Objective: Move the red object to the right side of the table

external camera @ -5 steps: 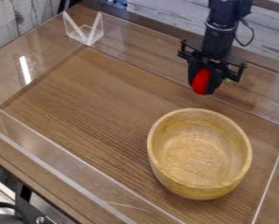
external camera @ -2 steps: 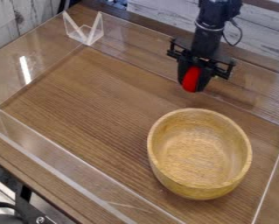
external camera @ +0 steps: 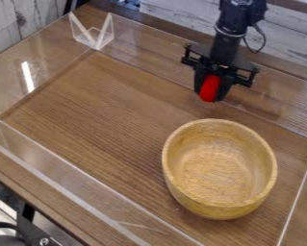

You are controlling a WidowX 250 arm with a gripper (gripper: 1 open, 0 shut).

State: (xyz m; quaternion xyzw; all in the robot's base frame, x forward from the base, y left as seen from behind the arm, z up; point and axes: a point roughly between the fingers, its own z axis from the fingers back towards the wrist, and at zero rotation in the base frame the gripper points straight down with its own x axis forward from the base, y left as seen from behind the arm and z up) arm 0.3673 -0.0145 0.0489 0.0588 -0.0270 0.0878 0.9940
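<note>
The red object is a small bright-red toy fruit held between the black fingers of my gripper, which is shut on it. It hangs just above the brown wood-grain table, toward the far right part of the surface. My arm comes down from the top edge of the view, straight over the fruit. The fruit's green stem end is hidden by the fingers.
A round light-wood bowl sits at the near right, just in front of the gripper. Low clear acrylic walls edge the tabletop. A small clear stand rests at the far left corner.
The gripper with the red fruit has shifted a little to the left and slightly away from the bowl. The bowl has not moved.
</note>
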